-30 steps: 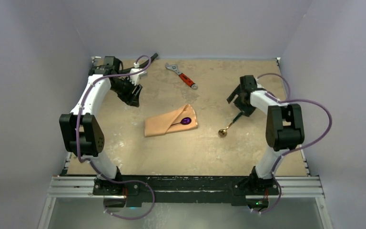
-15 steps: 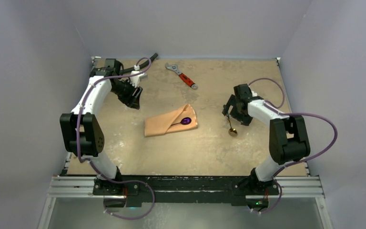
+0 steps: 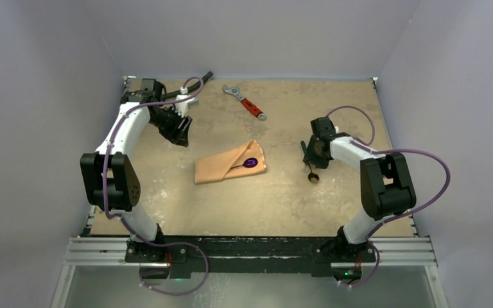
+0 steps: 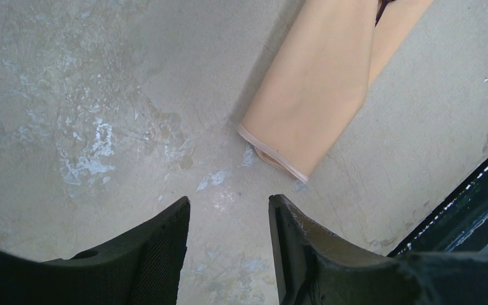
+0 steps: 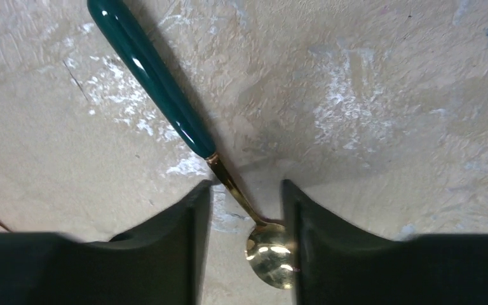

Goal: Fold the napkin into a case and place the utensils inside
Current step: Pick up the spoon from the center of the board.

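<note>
Beige tabletop [image 3: 282, 205], folded napkin case [image 3: 221, 168] at centre, spoon [image 5: 184, 124] well right of it. My right gripper [image 5: 244, 190] straddles the spoon's thin neck, jaws apart, unclamped; on closing, the neck could pivot away. My left gripper [image 4: 229, 213] gapes empty.

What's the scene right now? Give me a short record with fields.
napkin: folded into a flat pocket, lying between the arms
purple utensil: in the napkin's fold, purple end showing
spoon: flat on the table, right of the napkin, apart from it
right gripper: open, low over the spoon, jaws either side of its gold neck, not clamped
left gripper: open, empty, beyond the napkin's left end
wrench: far side, clear of both arms
left to do: spoon into napkin
</note>
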Robot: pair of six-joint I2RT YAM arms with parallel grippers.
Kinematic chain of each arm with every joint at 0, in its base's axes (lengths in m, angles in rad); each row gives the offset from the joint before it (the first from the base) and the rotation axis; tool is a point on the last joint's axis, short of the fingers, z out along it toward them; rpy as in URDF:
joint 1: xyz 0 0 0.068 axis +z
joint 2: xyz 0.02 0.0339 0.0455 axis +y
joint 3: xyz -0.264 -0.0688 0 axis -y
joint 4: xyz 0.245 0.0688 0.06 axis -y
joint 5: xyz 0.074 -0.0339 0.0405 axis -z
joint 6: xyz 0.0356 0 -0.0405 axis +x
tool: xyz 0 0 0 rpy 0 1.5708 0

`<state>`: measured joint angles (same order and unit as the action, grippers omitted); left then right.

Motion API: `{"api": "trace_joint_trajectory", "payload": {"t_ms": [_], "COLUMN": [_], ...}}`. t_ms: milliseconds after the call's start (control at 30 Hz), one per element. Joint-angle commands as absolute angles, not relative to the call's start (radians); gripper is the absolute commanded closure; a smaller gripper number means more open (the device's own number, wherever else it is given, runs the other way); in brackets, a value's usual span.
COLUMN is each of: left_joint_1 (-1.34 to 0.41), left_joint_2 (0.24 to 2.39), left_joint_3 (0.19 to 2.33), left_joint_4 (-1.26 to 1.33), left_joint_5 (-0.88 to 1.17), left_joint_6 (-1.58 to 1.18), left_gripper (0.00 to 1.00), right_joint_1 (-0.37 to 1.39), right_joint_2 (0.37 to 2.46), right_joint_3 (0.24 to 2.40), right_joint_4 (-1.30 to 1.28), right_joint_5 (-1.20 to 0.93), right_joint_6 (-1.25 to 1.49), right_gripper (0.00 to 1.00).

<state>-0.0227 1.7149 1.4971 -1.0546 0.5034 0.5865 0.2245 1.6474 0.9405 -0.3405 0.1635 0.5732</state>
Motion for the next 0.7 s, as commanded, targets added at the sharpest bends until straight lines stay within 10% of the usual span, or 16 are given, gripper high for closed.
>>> {"api": "trace_joint_trajectory", "payload": {"t_ms": [0,167,667], "left_joint_1": [-0.021,-0.021,-0.024], "left_joint_2": [1.673,1.685,1.589], "left_joint_3": [1.506,1.54,1.653], "left_joint_4": [-1.035,-1.055,-1.268], "left_joint_5": [0.534,0.547,0.814], "left_joint_6": [0.575,0.574,1.114], "left_gripper": [0.52,0.51,0.44], "right_joint_1": [0.238,0.274,0.414], "right_joint_2": [1.697,1.723,1.483], "right_joint_3": [0.914,0.918,1.173], "right_joint_4": [-0.322,-0.299,-0.335], "right_joint_5": [0.1,0.1,-0.15], "right_joint_6": [0.56,0.549,0.359], "right_gripper": [0.68,1.0,1.0]}}
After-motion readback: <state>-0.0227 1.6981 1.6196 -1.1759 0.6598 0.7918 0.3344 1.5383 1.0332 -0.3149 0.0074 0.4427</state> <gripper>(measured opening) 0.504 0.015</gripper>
